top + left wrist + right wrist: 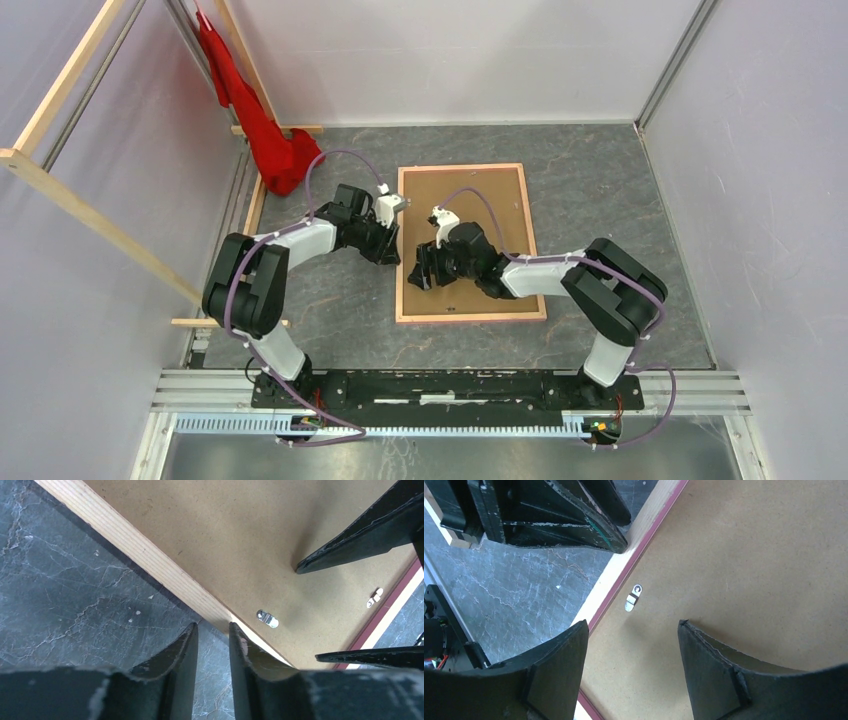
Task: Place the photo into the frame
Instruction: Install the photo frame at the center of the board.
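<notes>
Backing board (480,200) in frame (462,168), flat on table (600,180).

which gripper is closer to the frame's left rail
Left. The left gripper is right at the frame's rail; the right gripper hangs further in, over the backing board.

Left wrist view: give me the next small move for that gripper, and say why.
Probably shift the left gripper slightly toward the brown cardboard backing board and close on the pale wood rail of the rectangular picture frame. Its narrowly parted fingers sit at the rail's outer edge, with only dark table between them.
</notes>
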`<state>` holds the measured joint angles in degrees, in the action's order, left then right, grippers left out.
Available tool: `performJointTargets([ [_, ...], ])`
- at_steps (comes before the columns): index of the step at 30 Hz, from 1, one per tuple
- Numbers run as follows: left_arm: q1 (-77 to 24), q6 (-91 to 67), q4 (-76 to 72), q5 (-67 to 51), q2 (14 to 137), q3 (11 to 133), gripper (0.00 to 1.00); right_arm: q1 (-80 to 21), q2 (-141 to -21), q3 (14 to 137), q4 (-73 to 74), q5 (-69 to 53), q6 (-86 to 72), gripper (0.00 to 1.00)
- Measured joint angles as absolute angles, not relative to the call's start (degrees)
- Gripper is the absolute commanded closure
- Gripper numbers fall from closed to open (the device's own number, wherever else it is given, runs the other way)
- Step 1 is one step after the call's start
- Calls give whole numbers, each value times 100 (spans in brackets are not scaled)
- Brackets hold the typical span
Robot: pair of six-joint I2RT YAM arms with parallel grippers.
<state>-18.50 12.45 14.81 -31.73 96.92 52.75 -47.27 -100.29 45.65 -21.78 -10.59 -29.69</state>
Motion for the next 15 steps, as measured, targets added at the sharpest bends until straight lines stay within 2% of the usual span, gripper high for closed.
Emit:
performJointTargets([
  [4, -1850, 1240, 1452, -3225, 9697, 5288, 76, -4727, -10121, 4615, -2268, -1103, -2969, 28],
  [15, -1850, 1240, 1431, -3269, 9697, 5288, 81, -4831, -10315, 4713, -2482, -1302, -3039, 30],
])
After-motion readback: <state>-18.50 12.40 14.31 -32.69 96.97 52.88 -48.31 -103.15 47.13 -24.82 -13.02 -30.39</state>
